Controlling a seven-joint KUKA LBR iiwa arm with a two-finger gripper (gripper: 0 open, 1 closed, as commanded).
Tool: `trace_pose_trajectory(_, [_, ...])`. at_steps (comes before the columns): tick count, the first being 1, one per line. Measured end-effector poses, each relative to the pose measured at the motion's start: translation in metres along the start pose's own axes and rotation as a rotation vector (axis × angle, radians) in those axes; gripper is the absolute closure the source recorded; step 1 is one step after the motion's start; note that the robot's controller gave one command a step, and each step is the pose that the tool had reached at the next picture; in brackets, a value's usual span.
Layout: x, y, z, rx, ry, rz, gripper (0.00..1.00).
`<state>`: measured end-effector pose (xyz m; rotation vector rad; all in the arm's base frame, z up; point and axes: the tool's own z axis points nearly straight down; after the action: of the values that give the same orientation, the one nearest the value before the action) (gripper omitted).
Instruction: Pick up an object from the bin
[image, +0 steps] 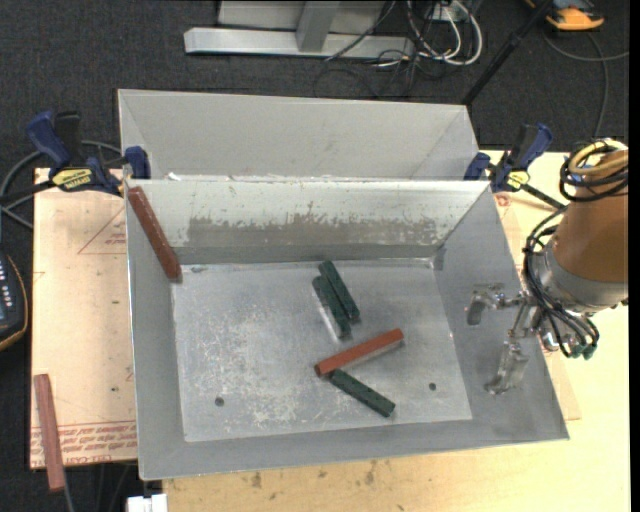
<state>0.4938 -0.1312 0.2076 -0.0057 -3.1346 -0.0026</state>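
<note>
The hand (492, 340) hangs at the right side of the grey metal bin (300, 210), over its sloping right wall. Its two metal fingers (480, 302) are spread apart with nothing between them, so it holds none of the pieces. The nearest things lie to its left on the bin floor, well apart from it. They are a red-brown bar (360, 353) lying at a slant and a dark green bar (362, 392) just on its near side, the two meeting at their left ends. A little farther back, near the floor's middle, a pair of dark green blocks (335, 298) lies side by side. A reddish strip (153, 235) leans along the left wall at the far-left corner
</note>
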Motion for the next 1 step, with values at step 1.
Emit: trace_pose_trajectory(1, [-0.0286, 0.0399, 0.1324, -0.001, -0.004, -0.156, 0.0])
